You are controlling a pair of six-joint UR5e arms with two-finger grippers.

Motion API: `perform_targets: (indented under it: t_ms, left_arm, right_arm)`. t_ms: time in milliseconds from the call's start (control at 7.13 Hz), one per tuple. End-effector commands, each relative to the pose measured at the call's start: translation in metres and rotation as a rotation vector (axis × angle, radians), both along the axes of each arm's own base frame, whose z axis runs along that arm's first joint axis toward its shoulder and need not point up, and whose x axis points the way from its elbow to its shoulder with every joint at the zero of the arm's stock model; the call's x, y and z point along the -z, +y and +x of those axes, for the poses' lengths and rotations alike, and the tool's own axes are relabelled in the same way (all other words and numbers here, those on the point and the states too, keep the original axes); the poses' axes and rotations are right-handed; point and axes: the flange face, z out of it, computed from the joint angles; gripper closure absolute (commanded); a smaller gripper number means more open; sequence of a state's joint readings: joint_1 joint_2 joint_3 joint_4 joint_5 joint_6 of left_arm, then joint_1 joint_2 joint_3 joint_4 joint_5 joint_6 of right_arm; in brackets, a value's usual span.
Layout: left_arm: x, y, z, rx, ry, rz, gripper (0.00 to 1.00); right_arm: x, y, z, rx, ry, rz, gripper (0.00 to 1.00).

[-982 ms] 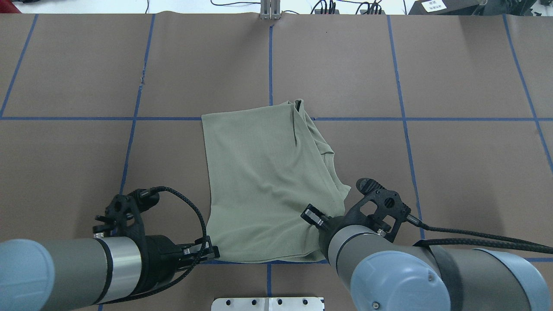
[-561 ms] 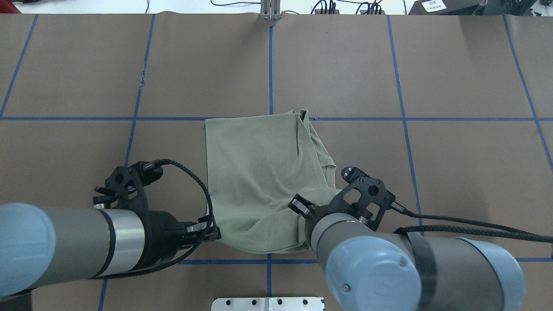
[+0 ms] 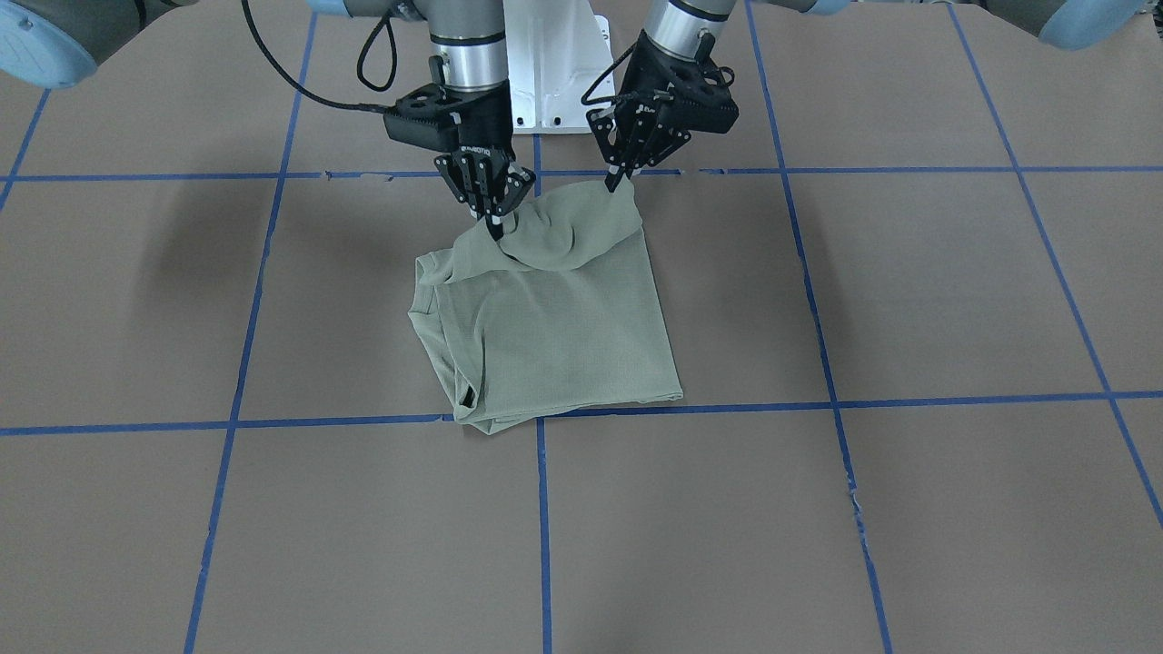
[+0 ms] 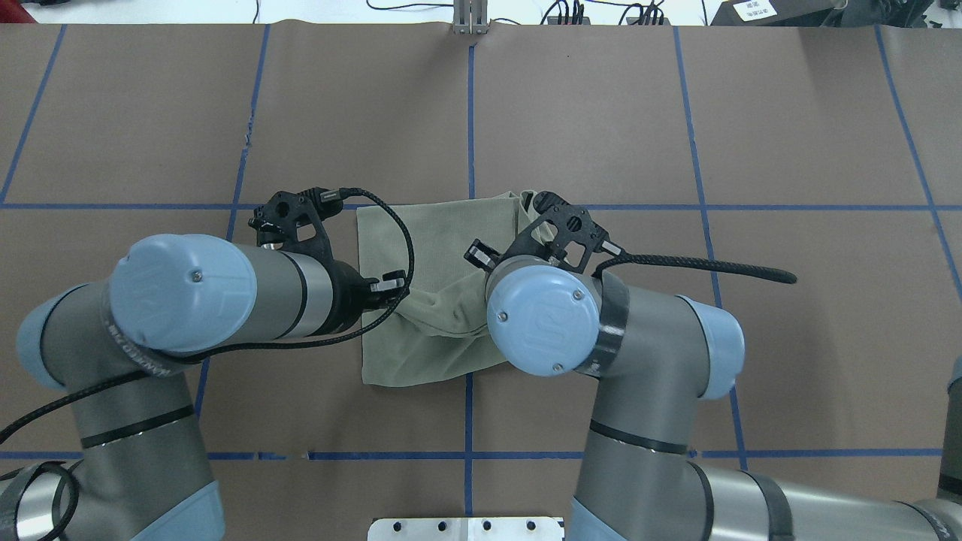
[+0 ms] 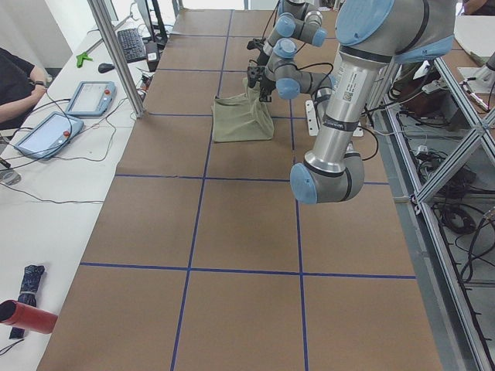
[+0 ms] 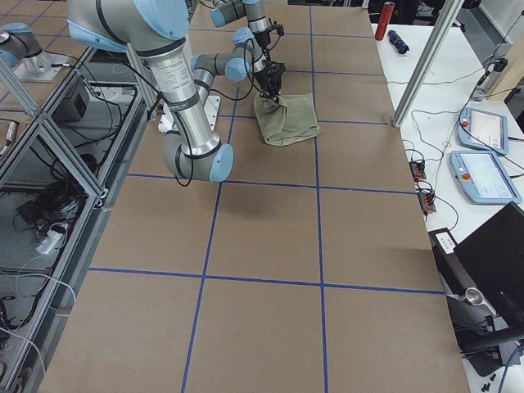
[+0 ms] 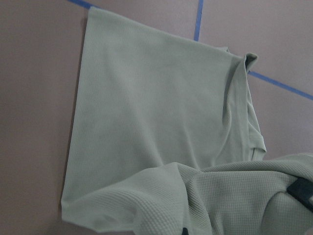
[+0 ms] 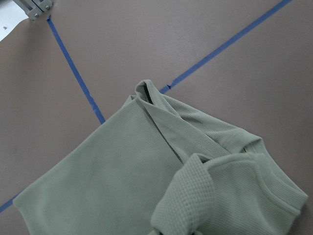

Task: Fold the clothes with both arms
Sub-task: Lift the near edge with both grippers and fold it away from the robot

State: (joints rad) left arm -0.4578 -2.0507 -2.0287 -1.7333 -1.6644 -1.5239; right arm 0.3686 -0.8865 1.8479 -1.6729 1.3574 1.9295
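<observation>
Item: one sage-green knit shirt (image 3: 563, 336), partly folded. We find it at the middle of the brown table (image 3: 909, 291), with its edge farthest from the robot lying along a blue tape line (image 3: 909, 400).

We note the edge nearest the robot lifted off the lower layer and sagging between two held corners.

Left gripper (image 3: 620, 184): fingers clenched on one raised corner.

Right gripper (image 3: 495, 225): fingers clenched on the other raised corner.

We also list two tablets (image 5: 89, 97) on the side bench, beside a seated person (image 5: 15, 77).
</observation>
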Motion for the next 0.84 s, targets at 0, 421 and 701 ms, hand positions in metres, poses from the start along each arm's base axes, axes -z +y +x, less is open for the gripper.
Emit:
perform_targets:
  t_ms: [0,421,701]
  left_arm:
    - [-0.030,-0.054,0.018,0.037,-0.041,0.042,1.00]
    - [-0.063,-0.104,0.035,0.067,-0.100,0.053,1.00]
    - [-0.062,-0.107,0.037,0.068,-0.102,0.053,1.00]
  right_arm:
    - [-0.014,-0.047,-0.030,-0.018,0.032,-0.007,1.00]
    - [-0.042,-0.091,-0.046,-0.011,0.056,-0.001,1.00]
    - [-0.051,-0.096,-0.047,0.006,0.087,0.009,1.00]
